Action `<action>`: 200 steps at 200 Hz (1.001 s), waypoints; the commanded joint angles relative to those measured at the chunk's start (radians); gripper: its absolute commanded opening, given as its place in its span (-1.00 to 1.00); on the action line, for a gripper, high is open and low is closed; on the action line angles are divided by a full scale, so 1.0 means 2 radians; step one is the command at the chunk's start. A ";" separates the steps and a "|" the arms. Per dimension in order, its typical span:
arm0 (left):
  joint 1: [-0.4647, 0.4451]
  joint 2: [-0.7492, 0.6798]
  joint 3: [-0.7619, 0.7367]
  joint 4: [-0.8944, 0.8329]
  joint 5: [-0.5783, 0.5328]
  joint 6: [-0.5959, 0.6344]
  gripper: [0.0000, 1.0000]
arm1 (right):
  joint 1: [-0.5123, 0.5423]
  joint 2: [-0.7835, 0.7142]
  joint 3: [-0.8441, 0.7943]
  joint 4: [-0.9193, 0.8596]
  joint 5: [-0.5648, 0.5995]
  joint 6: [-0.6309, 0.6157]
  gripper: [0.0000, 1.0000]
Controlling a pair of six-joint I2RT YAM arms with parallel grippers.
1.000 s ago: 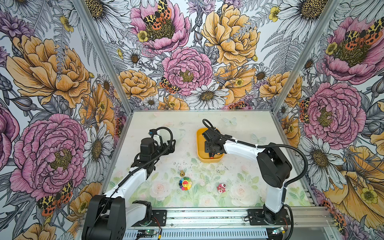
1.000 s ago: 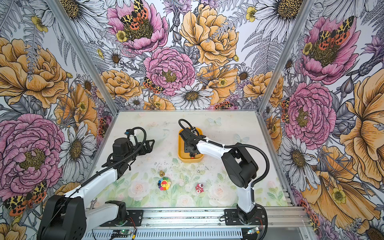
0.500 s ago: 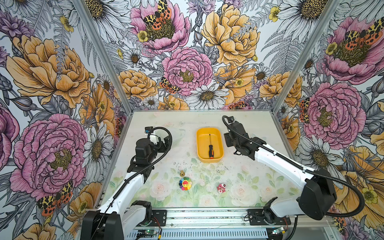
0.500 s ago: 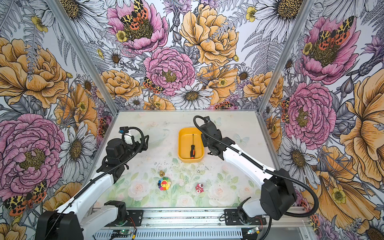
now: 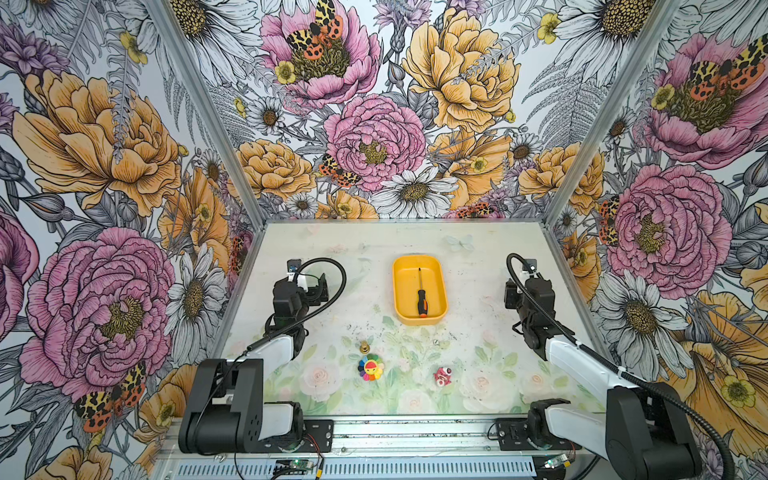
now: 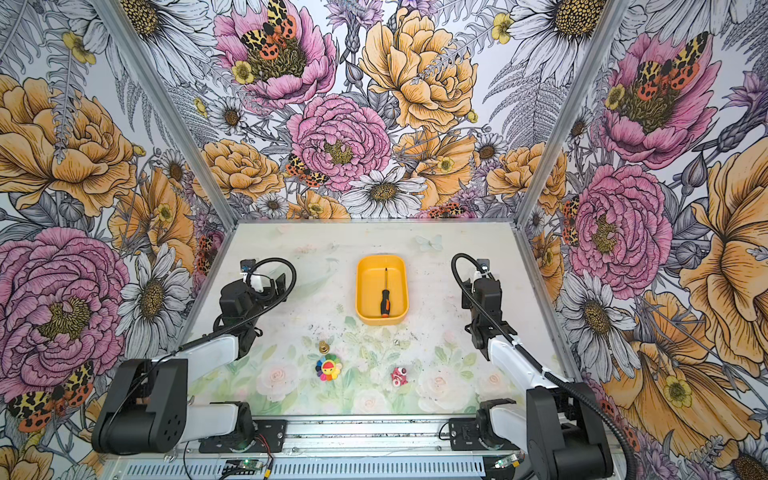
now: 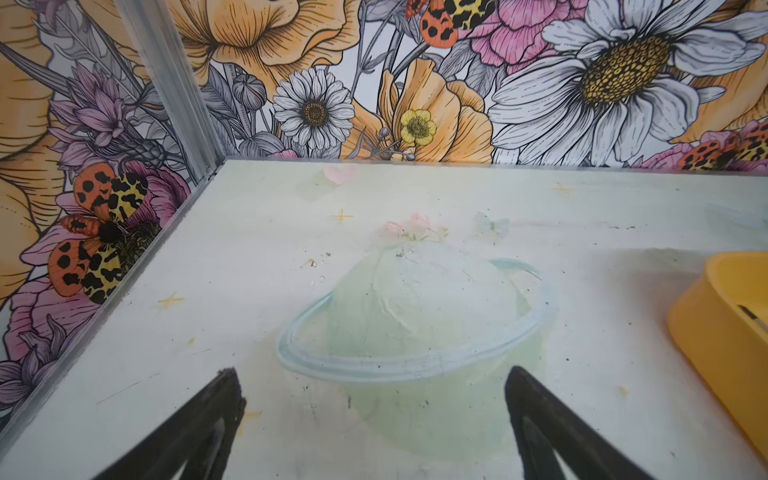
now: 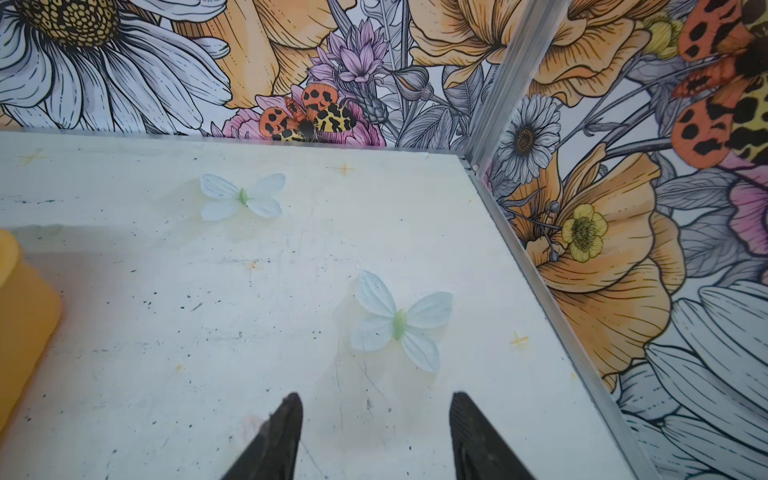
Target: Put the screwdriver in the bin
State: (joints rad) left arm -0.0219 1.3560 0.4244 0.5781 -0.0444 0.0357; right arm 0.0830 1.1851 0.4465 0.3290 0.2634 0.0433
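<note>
Screwdriver (image 5: 421,294) in bin (image 5: 419,320).
Left end effector (image 7: 372,374) and right end effector (image 8: 376,401) released, empty, flanking the bin over the worktop (image 5: 478,291).

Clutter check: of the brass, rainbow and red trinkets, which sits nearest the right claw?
The red one; it lies alone on the right, while the rainbow flower and brass piece sit together left.

You've got a rainbow flower toy (image 5: 370,368) near the front, a small brass piece (image 5: 365,347) just behind it, and a red-and-white figure (image 5: 443,376) to its right.
</note>
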 commanded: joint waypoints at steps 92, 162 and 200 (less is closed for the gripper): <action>0.005 0.094 -0.031 0.190 -0.006 0.006 0.98 | -0.028 0.148 -0.049 0.284 -0.034 0.010 0.16; 0.016 0.097 -0.022 0.176 -0.002 -0.007 0.98 | -0.035 0.175 -0.030 0.274 -0.043 0.013 0.37; 0.014 0.096 -0.023 0.179 -0.007 -0.006 0.97 | -0.035 0.174 -0.031 0.274 -0.043 0.014 0.60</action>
State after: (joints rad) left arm 0.0017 1.5520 0.3660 0.9173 -0.0628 0.0330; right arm 0.0181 1.5341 0.3687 0.8474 0.1860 0.0624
